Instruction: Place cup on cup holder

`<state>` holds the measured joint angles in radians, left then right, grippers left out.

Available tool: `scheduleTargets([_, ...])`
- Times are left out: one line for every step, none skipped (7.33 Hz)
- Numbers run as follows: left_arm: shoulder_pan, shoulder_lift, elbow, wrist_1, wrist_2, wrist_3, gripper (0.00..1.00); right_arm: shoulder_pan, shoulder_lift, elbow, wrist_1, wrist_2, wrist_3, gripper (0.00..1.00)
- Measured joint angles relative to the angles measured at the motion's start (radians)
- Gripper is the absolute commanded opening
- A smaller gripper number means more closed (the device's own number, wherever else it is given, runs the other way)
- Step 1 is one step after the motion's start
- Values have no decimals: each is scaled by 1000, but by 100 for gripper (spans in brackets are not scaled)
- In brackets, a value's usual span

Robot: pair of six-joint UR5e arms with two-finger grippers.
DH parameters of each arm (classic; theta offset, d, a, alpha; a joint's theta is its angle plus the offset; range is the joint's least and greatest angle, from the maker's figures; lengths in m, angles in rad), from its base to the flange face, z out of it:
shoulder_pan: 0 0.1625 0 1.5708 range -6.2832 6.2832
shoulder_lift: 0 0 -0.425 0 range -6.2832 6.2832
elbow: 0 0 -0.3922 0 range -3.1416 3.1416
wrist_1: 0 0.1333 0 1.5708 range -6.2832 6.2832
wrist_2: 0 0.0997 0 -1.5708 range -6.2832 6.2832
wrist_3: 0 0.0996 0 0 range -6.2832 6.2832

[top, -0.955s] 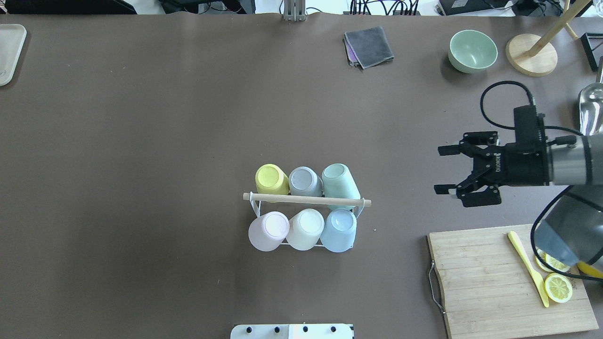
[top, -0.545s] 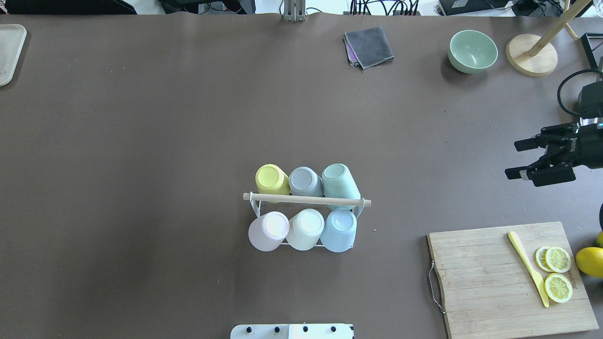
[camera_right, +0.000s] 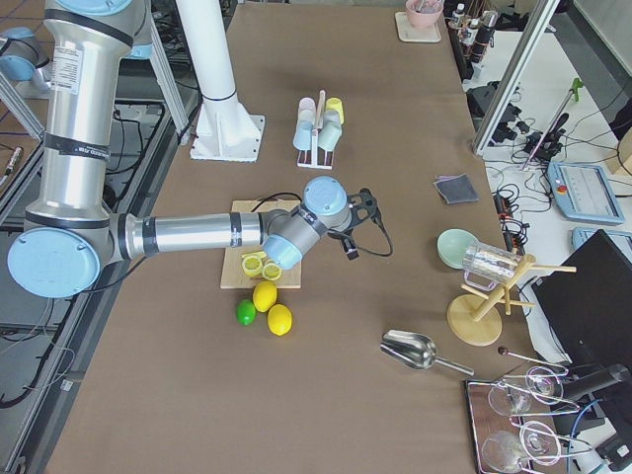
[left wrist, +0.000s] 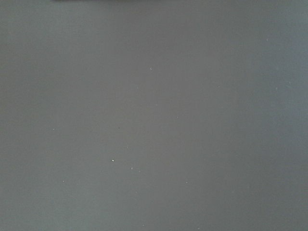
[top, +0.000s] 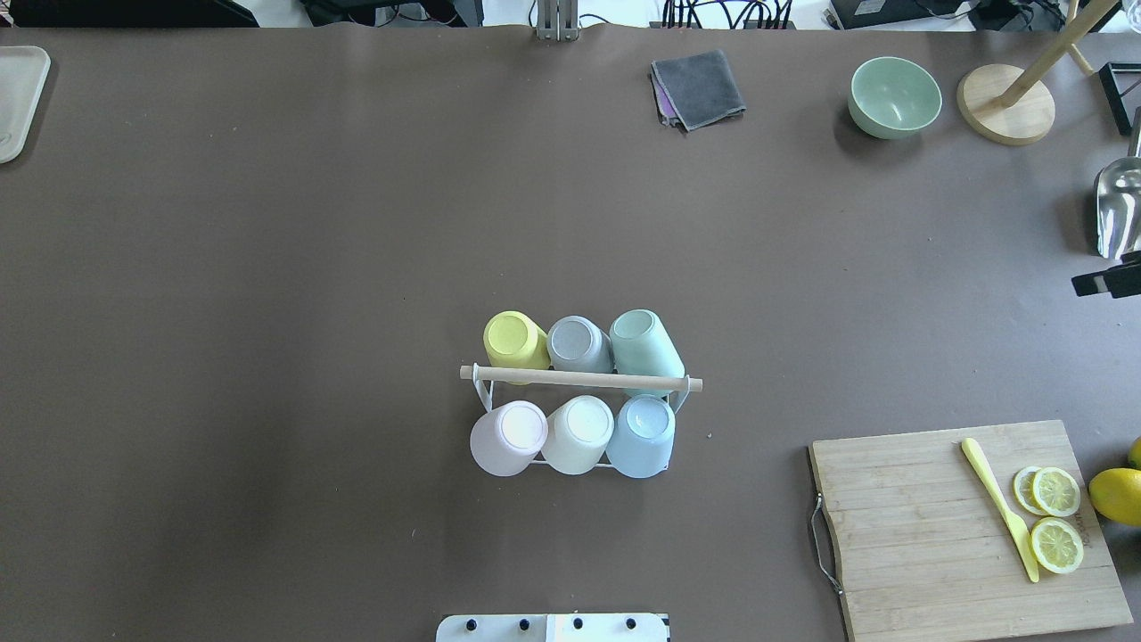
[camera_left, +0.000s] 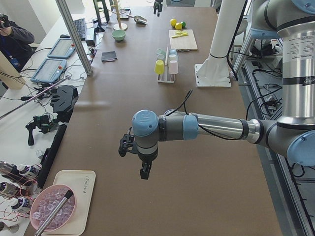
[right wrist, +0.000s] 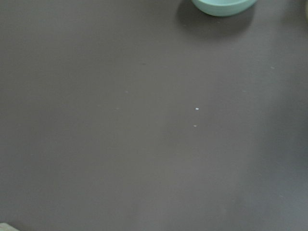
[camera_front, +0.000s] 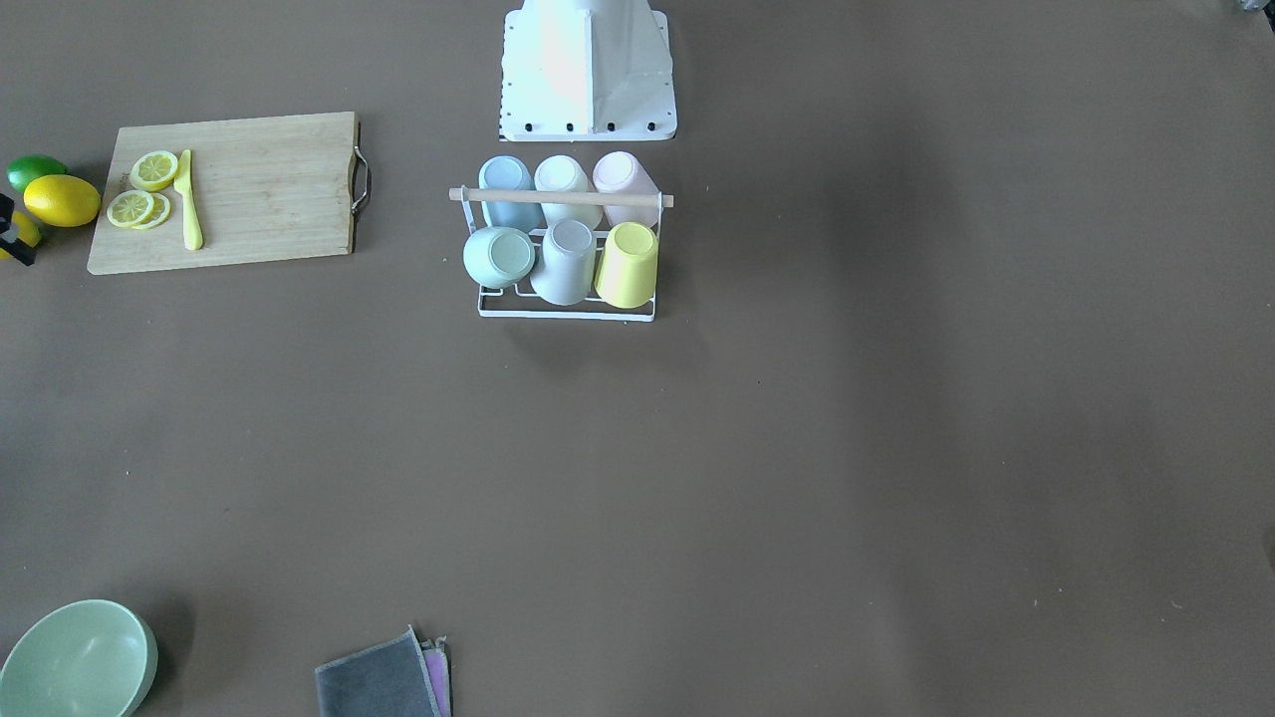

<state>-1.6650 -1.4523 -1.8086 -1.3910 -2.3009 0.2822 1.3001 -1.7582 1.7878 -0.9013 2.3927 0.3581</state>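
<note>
The cup holder (top: pixel 579 378), a white wire rack with a wooden rod across its top, stands at the table's middle and is also seen from the front (camera_front: pixel 561 197). Several cups sit upside down on it: yellow (top: pixel 514 340), grey (top: pixel 578 343) and mint (top: pixel 644 349) in the far row, pink (top: pixel 508 437), white (top: pixel 578 433) and blue (top: pixel 644 435) in the near row. One black finger of my right gripper (top: pixel 1105 283) pokes in at the right edge, far from the rack. My left gripper (camera_left: pixel 140 164) hangs over bare table far off to the left. The right gripper is open; I cannot tell the left gripper's state.
A chopping board (top: pixel 909 526) at the near right carries lemon slices (top: pixel 1056 517) and a yellow knife (top: pixel 998 508). A lemon (top: pixel 1116 496) lies beside it. A green bowl (top: pixel 894 96), grey cloth (top: pixel 700 87), wooden stand (top: pixel 1005 103) and metal scoop (top: pixel 1119 205) sit far right.
My right gripper has pulled back to the right, from near the board's far side to almost out of the overhead view. The rack and cups have not moved.
</note>
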Motion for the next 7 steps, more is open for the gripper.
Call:
scheduleTargets([0,0,1,0,0,8,99,54,-17,-2,-107,-51,-49,100])
scheduleTargets([-1,-1,3,-4,0,10,99,104,-21,-3,-233,-68,-86,100])
scheduleTargets([0,-1,4,-18,0,10,99,147,-22,-7,-356,-67,-127,100])
scheduleTargets([0,0,6,-38,-1,10,99,186,-23,-19,-457,-66,-168,100])
scheduleTargets([-1,3,8,-47,-2,8,99,219,-23,-29,-549,-61,-200,100])
scheduleTargets([-1,4,11,-52,-9,-16,99,241,-20,-35,-634,-59,-229,100])
scheduleTargets([-1,4,15,-54,-26,-56,99,252,-18,-36,-690,-58,-253,100])
